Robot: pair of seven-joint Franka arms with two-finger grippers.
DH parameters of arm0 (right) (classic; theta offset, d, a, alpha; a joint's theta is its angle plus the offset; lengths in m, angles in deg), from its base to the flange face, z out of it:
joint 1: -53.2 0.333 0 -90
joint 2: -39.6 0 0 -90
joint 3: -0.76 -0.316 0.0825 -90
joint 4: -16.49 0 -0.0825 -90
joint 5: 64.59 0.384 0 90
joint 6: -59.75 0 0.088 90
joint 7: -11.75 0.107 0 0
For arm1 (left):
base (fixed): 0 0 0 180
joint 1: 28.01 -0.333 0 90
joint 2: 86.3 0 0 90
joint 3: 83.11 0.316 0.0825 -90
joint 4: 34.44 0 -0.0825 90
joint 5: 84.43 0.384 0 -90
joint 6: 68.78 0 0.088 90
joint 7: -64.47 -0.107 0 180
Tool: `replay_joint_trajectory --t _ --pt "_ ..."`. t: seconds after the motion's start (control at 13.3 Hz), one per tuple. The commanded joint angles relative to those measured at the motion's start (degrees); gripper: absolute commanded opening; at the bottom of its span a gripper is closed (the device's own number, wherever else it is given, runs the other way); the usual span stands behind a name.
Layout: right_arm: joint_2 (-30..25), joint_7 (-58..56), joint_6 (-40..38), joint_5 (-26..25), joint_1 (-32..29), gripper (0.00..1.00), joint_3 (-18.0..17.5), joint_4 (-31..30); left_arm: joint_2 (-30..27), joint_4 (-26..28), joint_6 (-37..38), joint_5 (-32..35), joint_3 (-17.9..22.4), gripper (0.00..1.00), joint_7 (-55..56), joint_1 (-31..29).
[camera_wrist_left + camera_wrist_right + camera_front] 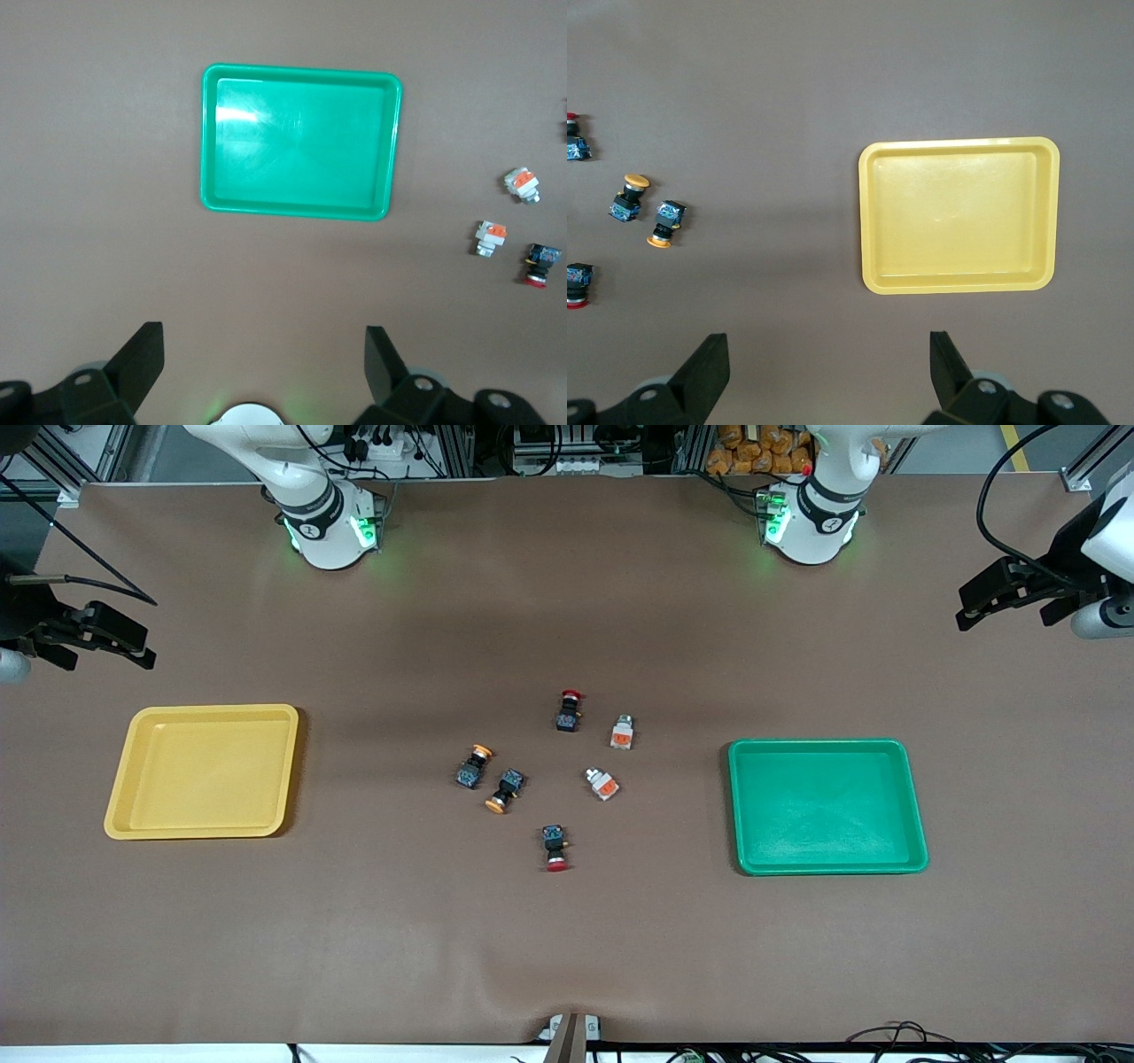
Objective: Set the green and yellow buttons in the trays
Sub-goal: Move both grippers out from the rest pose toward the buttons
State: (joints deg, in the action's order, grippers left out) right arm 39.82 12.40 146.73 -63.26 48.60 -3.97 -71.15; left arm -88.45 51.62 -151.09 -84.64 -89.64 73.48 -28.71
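Two black-bodied buttons with orange-yellow caps (pixel 474 767) (pixel 504 790) lie mid-table, toward the empty yellow tray (pixel 204 775). Two white-grey buttons with orange patches (pixel 622 732) (pixel 602 784) lie toward the empty green tray (pixel 828 806). My left gripper (pixel 1005 611) hangs open and empty, high over the left arm's end of the table. Its wrist view shows its gripper (pixel 264 345), the green tray (pixel 301 142) and the white-grey buttons (pixel 523 183) (pixel 490 236). My right gripper (pixel 111 662) hangs open and empty over the right arm's end. Its wrist view shows its gripper (pixel 828 350), the yellow tray (pixel 959 215) and the yellow-capped buttons (pixel 629 197) (pixel 664 223).
Two black-bodied switches with red caps lie among the buttons, one farthest from the front camera (pixel 569 710), one nearest to it (pixel 555 847). A small mount (pixel 571 1032) sits at the table's edge nearest the front camera. Brown mat covers the table.
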Motion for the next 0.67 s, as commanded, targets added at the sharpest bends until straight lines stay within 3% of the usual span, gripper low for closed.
replay_joint_trajectory --t 0.0,0.6 --pt "-0.5 -0.3 -0.1 1.1 -1.5 1.00 -0.8 -0.4 -0.1 -0.7 2.9 -1.2 0.4 1.00 -1.0 -0.1" --pt "0.0 -0.2 -0.1 1.1 -1.5 1.00 -0.8 -0.3 1.6 -1.6 2.9 -1.2 0.4 1.00 0.8 -0.1"
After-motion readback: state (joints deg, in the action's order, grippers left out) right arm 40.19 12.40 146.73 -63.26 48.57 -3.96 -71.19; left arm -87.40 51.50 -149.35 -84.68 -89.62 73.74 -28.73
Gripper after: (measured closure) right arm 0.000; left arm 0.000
